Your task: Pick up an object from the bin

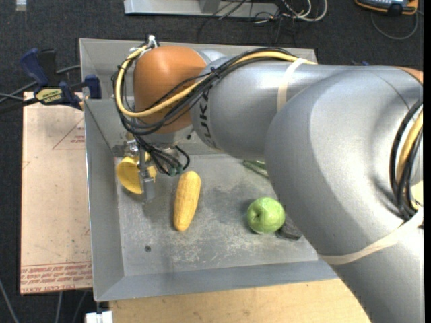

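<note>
My gripper hangs low at the left side of the bin, under the arm's orange cover. It is right against a small yellow rounded thing that lies by the left wall, and it covers that thing's right edge. A yellow corn cob lies just right of the gripper, lengthwise toward the front and apart from it. A green apple sits further right on the bin floor.
A small dark thing pokes out beside the apple, under the arm. A thin green thing lies at the arm's edge. The arm covers the bin's right and back. Bare floor shows along the front.
</note>
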Controlling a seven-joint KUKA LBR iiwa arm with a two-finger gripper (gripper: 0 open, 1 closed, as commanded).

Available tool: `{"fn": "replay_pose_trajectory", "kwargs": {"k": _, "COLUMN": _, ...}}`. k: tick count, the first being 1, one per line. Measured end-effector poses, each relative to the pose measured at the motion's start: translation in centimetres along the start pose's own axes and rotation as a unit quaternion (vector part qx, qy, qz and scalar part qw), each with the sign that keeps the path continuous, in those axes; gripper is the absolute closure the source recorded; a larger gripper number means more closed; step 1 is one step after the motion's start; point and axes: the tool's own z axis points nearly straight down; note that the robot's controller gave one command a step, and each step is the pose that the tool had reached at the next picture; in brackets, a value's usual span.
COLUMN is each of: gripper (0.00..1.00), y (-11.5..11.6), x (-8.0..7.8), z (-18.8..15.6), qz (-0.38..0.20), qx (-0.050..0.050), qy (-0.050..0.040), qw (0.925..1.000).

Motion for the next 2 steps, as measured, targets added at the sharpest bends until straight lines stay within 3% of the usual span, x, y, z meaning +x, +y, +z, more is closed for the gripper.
{"fn": "replay_pose_trajectory", "kwargs": {"k": 2, "gripper": 1.0, "y": 0.1, "x": -0.4, "z": -3.8, "qz": 0.0, "qx": 0.0, "qy": -0.0072, "qw": 1.0}}
